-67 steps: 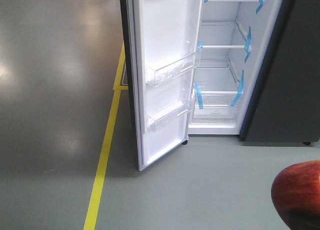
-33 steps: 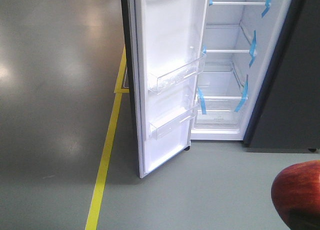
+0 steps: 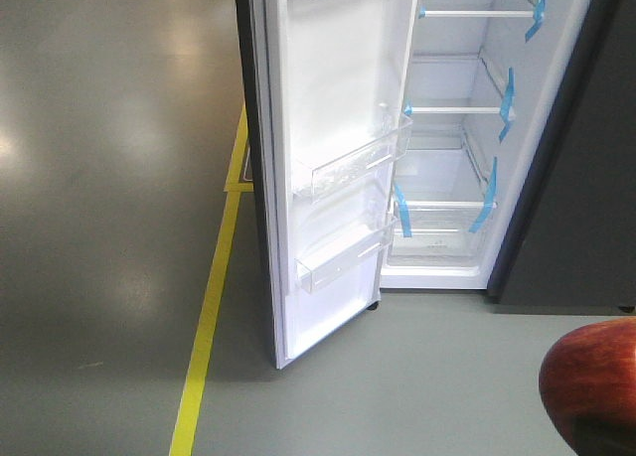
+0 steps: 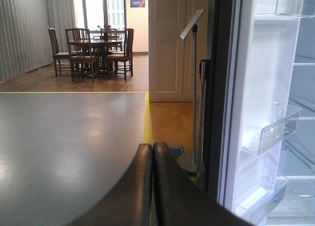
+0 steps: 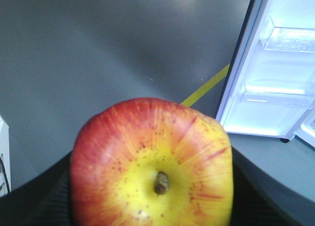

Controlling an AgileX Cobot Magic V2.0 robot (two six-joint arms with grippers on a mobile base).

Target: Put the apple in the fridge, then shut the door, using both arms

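Apple (image 5: 152, 167) first: we hold it, stem toward the wrist camera, between the dark fingers (image 5: 44, 196) of our right gripper (image 5: 151, 199), which is closed snugly on its sides, low and right of the fridge (image 3: 467, 128) and well short of it. Our left gripper (image 4: 153, 181) is pressed fully together (nothing in it). The door (image 3: 338, 108) stands wide open beside a yellow floor line (image 3: 209, 317).

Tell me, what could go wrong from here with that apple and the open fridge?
The apple is round and pinched only at its sides by the right gripper's fingers; it might slip out during travel. The door stands wide open with clear bins jutting out beside the fridge opening, so an arm reaching in could clip them.
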